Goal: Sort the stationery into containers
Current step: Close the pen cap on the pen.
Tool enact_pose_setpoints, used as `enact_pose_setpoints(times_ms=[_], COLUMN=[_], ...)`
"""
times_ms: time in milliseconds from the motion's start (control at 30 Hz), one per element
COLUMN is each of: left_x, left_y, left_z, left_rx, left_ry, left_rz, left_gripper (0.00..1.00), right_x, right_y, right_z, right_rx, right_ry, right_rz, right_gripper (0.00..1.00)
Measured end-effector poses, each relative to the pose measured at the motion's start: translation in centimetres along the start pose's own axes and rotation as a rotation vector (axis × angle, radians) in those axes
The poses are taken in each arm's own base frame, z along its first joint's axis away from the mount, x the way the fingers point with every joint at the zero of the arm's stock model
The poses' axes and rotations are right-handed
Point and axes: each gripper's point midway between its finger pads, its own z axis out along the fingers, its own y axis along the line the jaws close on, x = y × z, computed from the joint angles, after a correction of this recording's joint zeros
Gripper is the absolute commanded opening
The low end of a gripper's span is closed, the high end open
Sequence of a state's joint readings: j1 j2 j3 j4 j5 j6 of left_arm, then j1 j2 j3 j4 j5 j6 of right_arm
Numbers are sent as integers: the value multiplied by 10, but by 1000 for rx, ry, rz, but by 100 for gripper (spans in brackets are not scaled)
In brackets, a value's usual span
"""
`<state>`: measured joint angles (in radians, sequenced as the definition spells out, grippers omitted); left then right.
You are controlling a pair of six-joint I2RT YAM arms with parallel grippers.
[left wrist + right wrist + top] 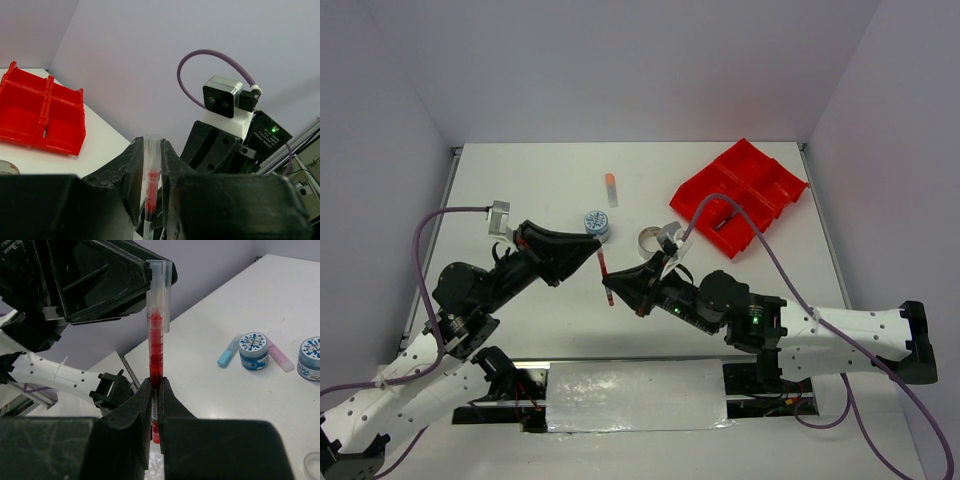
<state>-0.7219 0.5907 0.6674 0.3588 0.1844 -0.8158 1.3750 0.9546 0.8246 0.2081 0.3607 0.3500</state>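
Note:
A thin red pen (604, 272) with a clear cap is held above the table between both grippers. My left gripper (597, 256) is shut on its capped end, as the left wrist view (152, 146) shows, with the pen (151, 182) between the fingers. My right gripper (613, 293) is shut on the pen's other end; in the right wrist view (155, 386) the pen (155, 347) stands upright from the jaws. The red divided tray (740, 195) lies at the far right and also shows in the left wrist view (40, 117).
A blue-lidded tub (595, 224), an orange-tipped tube (611, 186) and a silvery tape roll (650, 240) lie behind the grippers. The right wrist view shows two tubs (254, 351) (311, 358), a blue tube (229, 351), a pink tube (279, 356) and a clear ring (312, 462).

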Motion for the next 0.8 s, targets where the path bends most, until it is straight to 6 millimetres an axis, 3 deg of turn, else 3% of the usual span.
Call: enact_pose_setpoints(times_ms=[500, 800], left_x=[0, -6], left_y=[0, 0], left_z=[0, 2], left_rx=[-2, -9], left_ry=[-3, -12], left_rz=[0, 7], left_gripper=[0, 0], right_x=[-4, -9], right_y=[-4, -3], right_z=[2, 13], right_rx=[26, 17], right_ry=[-11, -20], right_rz=[-20, -158], right_gripper=[0, 0])
